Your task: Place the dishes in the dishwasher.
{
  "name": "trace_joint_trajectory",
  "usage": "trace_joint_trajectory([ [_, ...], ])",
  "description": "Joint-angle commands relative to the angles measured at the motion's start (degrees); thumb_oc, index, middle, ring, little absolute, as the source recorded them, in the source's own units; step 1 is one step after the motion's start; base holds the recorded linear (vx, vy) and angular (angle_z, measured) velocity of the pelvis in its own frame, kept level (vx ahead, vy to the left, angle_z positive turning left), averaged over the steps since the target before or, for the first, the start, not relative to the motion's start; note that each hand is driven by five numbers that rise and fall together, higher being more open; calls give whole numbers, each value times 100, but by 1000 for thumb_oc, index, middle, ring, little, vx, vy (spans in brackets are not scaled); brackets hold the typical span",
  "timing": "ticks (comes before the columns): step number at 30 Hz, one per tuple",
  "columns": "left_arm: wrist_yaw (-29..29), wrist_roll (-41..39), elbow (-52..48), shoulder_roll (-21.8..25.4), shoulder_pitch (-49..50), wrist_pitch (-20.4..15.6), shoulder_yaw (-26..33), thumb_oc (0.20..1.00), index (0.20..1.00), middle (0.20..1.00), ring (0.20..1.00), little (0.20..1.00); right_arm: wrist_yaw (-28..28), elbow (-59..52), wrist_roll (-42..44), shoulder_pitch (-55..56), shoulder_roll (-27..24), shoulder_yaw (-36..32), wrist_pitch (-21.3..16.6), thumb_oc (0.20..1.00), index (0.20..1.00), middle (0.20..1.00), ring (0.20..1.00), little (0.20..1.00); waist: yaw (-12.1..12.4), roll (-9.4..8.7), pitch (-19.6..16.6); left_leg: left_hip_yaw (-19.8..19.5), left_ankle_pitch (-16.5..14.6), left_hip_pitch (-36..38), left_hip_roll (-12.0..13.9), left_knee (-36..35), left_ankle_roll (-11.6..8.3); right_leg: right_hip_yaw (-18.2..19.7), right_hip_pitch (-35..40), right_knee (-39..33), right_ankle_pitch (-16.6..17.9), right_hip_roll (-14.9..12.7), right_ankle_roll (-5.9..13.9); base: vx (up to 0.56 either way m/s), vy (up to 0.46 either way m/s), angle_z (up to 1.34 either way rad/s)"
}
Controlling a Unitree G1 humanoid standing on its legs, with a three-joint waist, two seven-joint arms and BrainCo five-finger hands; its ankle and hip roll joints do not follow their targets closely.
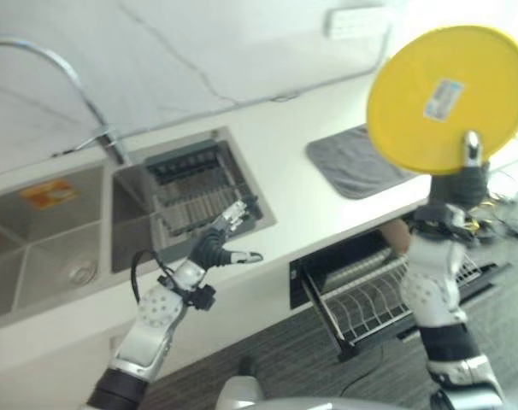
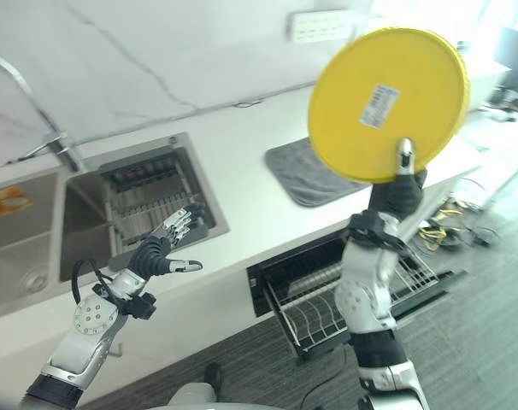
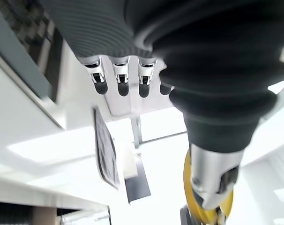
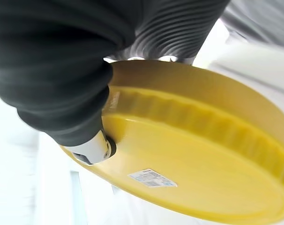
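Currently, my right hand (image 2: 399,190) is raised high at about 2 o'clock in the head view, clamped on the lower rim of a yellow plate (image 2: 387,102). The plate stands on edge, its underside with a white sticker (image 2: 379,95) facing the camera. In the right wrist view my thumb (image 4: 93,149) presses against the plate's bottom face, and the fingers (image 4: 132,58) curl over the rim on the far side.

Below the plate, at about 4 o'clock, the dishwasher drawer (image 1: 387,295) is pulled out from under the white countertop (image 1: 285,184). Its wire rack (image 1: 362,303) shows rows of upright tines. The plate is well above the rack and not touching it.

My left hand (image 2: 161,250) hovers at about 8 o'clock, over the countertop's front edge and just beside the sink (image 1: 191,192). Its fingers are straight and spread apart, thumb out to the side, holding nothing.

A grey drying mat (image 2: 306,175) lies flat on the countertop at about 1 o'clock, behind the plate from the head view. A dark dish rack (image 1: 199,201) sits inside the right sink basin. A curved faucet (image 1: 67,73) rises at about 10 o'clock, between that basin and the left basin (image 1: 45,248).
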Motion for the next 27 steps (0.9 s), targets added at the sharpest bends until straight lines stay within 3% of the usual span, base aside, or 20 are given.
trace_joint_trajectory([
  [1,138,250,-97,37,-273,-297,-96,1000,1000,1000,1000,1000,666,-557,-425,-281,-266,-323,-257,200,200,200,200,200,44,-88,-379,-144,-798,221,188,-5,54,-183,-78,225,-328,-226,-84,-26,-188,-39],
  [6,122,308,-173,-30,-346,-246,30,1000,1000,1000,1000,1000,883,-780,-283,453,-252,-798,-205,200,200,200,200,200,-514,-104,-336,225,-854,468,274,88,14,177,-173,209,-280,-135,-103,-44,-122,-63],
  [7,111,299,-232,-32,-352,-202,65,1000,1000,1000,1000,1000,1032,-730,-129,722,-236,-967,-99,200,200,200,200,200,-718,-107,-282,373,-954,521,289,269,12,330,-234,238,-261,-115,-115,-64,-95,-51],
  [12,107,390,-248,-17,-425,-103,-23,1000,1000,1000,1000,1000,1042,-539,-515,1063,-200,-922,190,200,200,200,200,200,-1006,-79,-247,570,-1047,600,284,396,41,542,-328,294,-226,-97,-111,-32,-37,-45],
  [17,170,427,-256,-51,-469,-84,-83,1000,1000,1000,1000,1000,1410,-40,-346,1187,30,-424,501,200,200,200,200,200,-1093,-22,-236,647,-1081,684,256,372,60,573,-358,318,-214,-132,-92,29,17,-21],
  [21,268,447,-250,-32,-428,-51,-110,1000,1000,1000,1000,1000,1437,240,-167,1138,168,-88,816,200,200,200,200,200,-978,20,-211,529,-1094,646,182,346,92,474,-353,325,-214,-184,-84,42,38,6],
  [27,316,519,-371,-19,-179,-35,-29,1000,1000,1000,1000,1000,1256,382,-144,1092,368,322,963,200,200,200,200,200,-708,59,-79,232,-1148,485,20,381,168,341,-394,346,-201,-272,-59,61,51,17],
])
